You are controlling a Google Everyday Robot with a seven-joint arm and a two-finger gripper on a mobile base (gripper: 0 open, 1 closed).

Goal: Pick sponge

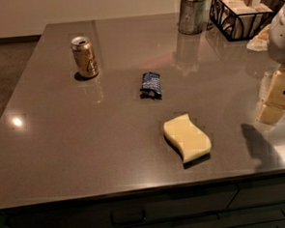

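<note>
The sponge [187,137] is a pale yellow flat pad with wavy sides. It lies on the grey countertop [86,138] near the front edge, right of centre. My gripper [276,101] hangs at the right edge of the view, above the counter and to the right of the sponge, well apart from it. Its pale yellow blocky fingers [282,90] have a dark dot. It holds nothing that I can see.
A gold soda can [85,57] stands upright at the back left. A small dark blue snack wrapper [151,84] lies mid-counter. A metal cup [191,13] and a black wire basket [238,13] stand at the back right. The counter's front edge runs just below the sponge.
</note>
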